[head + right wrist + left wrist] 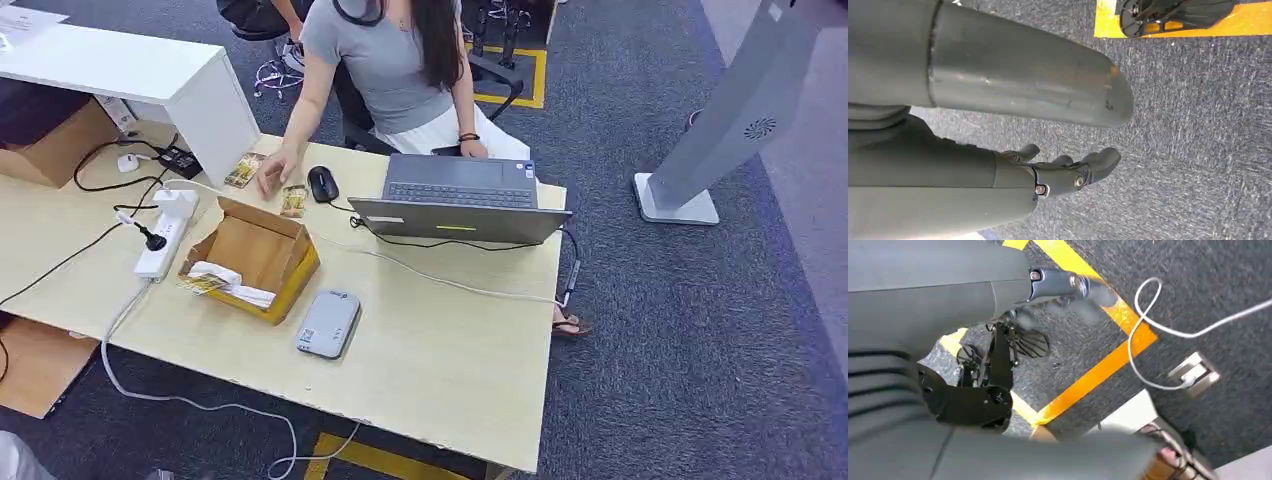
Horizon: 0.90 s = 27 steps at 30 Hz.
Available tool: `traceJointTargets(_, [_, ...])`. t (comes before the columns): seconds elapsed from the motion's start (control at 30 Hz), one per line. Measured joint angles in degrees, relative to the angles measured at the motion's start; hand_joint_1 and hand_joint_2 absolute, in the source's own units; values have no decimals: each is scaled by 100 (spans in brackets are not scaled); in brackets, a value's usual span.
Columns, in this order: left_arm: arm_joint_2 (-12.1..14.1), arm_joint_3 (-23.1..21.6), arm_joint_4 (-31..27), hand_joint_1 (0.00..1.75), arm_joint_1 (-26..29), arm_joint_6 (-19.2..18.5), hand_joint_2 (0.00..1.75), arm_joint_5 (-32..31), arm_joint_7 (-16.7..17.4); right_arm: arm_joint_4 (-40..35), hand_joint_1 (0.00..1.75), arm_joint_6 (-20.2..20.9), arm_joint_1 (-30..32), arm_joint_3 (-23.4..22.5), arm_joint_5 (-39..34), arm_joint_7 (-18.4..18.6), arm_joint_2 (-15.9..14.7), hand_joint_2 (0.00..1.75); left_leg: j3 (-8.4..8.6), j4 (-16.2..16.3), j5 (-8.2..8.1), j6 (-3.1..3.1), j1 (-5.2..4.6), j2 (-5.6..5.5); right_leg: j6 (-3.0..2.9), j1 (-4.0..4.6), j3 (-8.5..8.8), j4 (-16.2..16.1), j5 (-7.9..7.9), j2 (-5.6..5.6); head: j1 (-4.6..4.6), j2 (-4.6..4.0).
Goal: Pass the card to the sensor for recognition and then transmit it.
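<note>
Card (293,201) on desk (440,340) by person's hand (272,177); right hand (1068,172) empty over carpet (1198,150).

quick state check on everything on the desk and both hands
laptop: open, on the desk
cardboard box: flaps open, cards inside
card reader: flat on the desk, nothing on it
power strip: two plugs in
loose card: flat by the mouse
left hand: holds nothing
right hand: fingers apart, holds nothing

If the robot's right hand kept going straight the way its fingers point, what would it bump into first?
Probably just the carpet floor. The right hand hangs with nothing in it, and the right wrist view shows no object ahead of its fingers, though depth is hard to judge.
</note>
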Motion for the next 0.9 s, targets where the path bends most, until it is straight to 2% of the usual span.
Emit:
traceJointTargets(0.03, [38, -115, 35, 175, 19, 2, 0, 4, 2, -11, 175, 22, 15, 110, -130, 7, -13, 0, 0, 0, 0, 0, 0, 0, 0, 0, 0, 0, 0, 0, 0, 0])
traceJointTargets(0.7, [691, -2614, 763, 175, 279, 90, 0, 146, 48, -345, 175, 380, 299, 2439, -2961, 264, -365, 0, -1, 0, -1, 1, 0, 0, 0, 0, 0, 0, 0, 0, 2, 0])
traceJointTargets(0.73, [715, -2703, 789, 152, 290, 92, 0, 149, 50, -361, 175, 398, 314, 2523, -3061, 278, -378, 0, -1, 0, -1, 1, 0, 0, 0, 0, 0, 0, 0, 0, 0, 0])
traceJointTargets(0.77, [750, -2843, 828, 0, 306, 94, 0, 157, 53, -382, 175, 417, 328, 2655, -3223, 299, -393, 0, -1, 0, -1, 1, 0, 0, 0, 0, 0, 0, 0, 0, 0, 0])
traceJointTargets(0.8, [785, -2963, 864, 0, 321, 96, 0, 164, 55, -400, 175, 437, 346, 2762, -3356, 306, -411, 0, -1, 0, -1, 1, 0, 0, 0, 0, 0, 0, 0, 0, 0, 0])
traceJointTargets(0.83, [825, -3103, 908, 0, 333, 96, 0, 168, 55, -422, 145, 461, 360, 2891, -3511, 315, -429, 0, -1, 0, -1, 1, 0, 0, 0, 0, 0, 0, 0, 0, 2, 0])
traceJointTargets(0.87, [861, -3261, 947, 0, 352, 99, 0, 177, 55, -439, 24, 474, 375, 3036, -3676, 317, -448, 0, -1, 0, -1, 1, 0, 0, 0, 0, 0, 0, 0, 0, 0, 0])
traceJointTargets(0.9, [888, -3350, 969, 0, 363, 99, 0, 179, 55, -450, 0, 483, 386, 3122, -3772, 337, -455, 0, -1, 0, -1, 1, 0, 0, 0, 0, 0, 0, 0, 0, 2, 0])
